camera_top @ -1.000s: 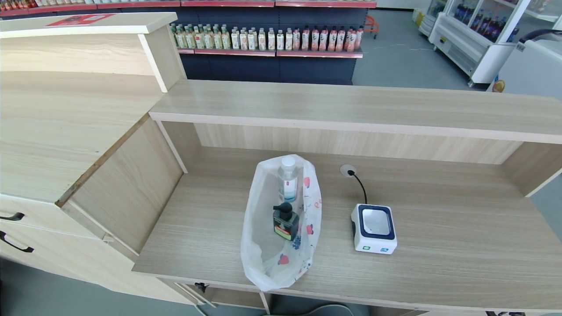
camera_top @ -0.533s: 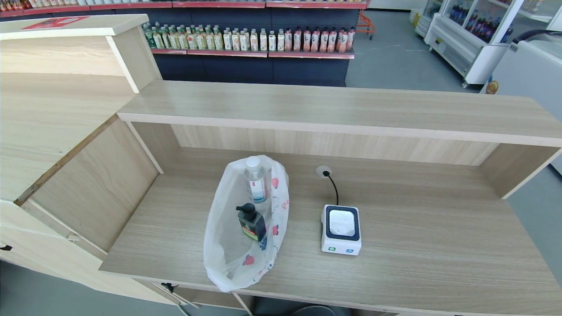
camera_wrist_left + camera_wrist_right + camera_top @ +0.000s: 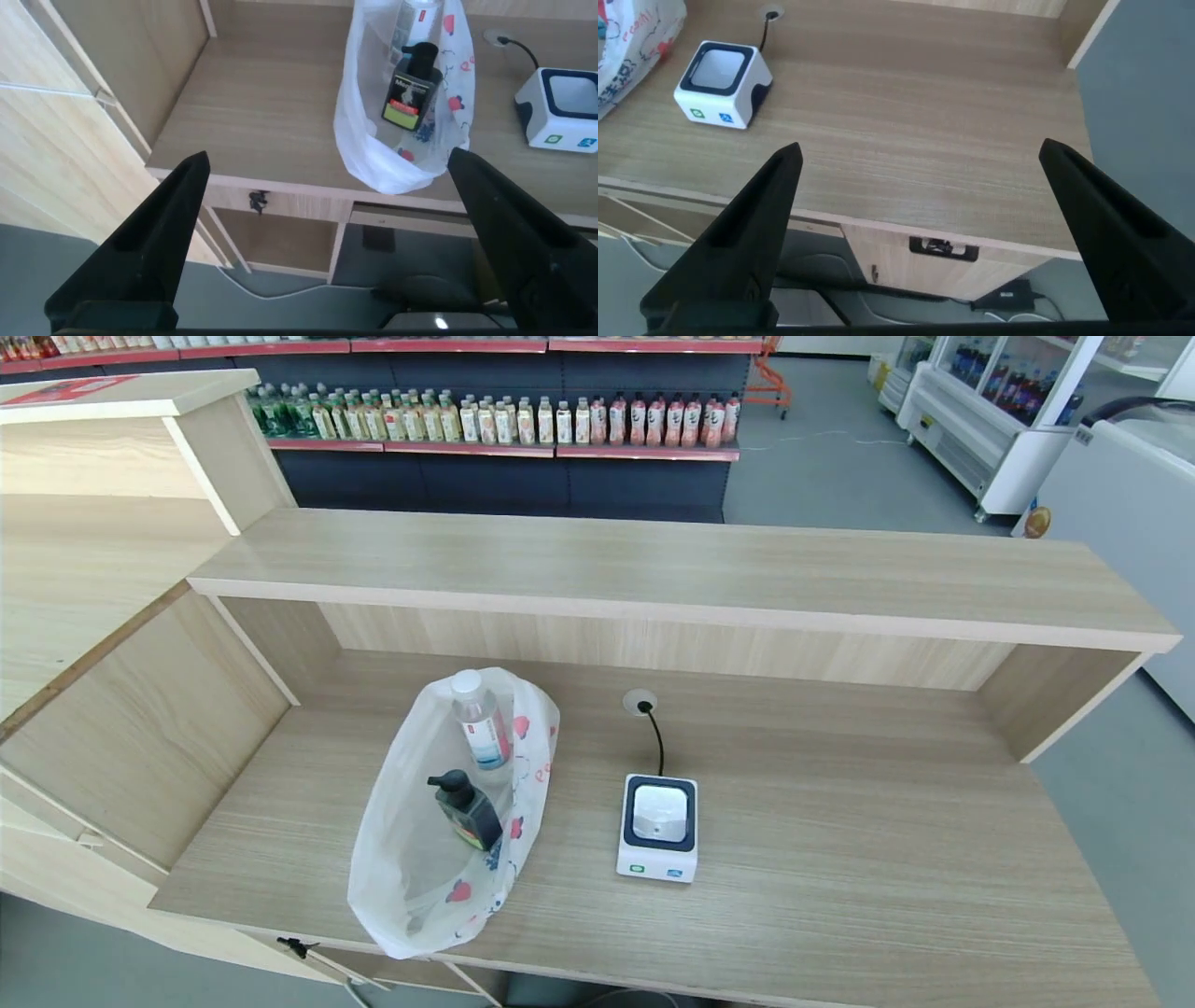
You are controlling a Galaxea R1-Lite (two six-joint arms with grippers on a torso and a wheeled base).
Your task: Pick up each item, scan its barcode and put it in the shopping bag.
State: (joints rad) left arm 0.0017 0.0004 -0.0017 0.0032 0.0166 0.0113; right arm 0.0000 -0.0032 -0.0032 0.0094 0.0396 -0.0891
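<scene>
Head view: we see the white shopping bag (image 3: 439,887), printed with red shapes, lying open on the worktop (image 3: 840,859) to the left of the scanner (image 3: 658,828), near it but apart. Two things sit inside the bag. A clear water bottle (image 3: 481,733) with a white cap is at the bag's far end, farther back than the scanner. A dark pump bottle (image 3: 467,810) with a black pump head stands tilted in the middle, about level with the scanner. A black cable (image 3: 653,737) runs from the scanner's back to a round port in the worktop, and behind the scanner, across the aisle, are shelves (image 3: 485,425) of bottles.

In the left wrist view the left tool (image 3: 327,163) hangs off the worktop's front edge, on the bag's side of the scanner. Its jaws are spread wide and grip nothing. The right tool (image 3: 920,147) is likewise spread wide and empty, on the scanner's other side.

The left wrist view looks into the bag's mouth at the pump bottle's label and also shows a small latch (image 3: 256,199) under the worktop front.
</scene>
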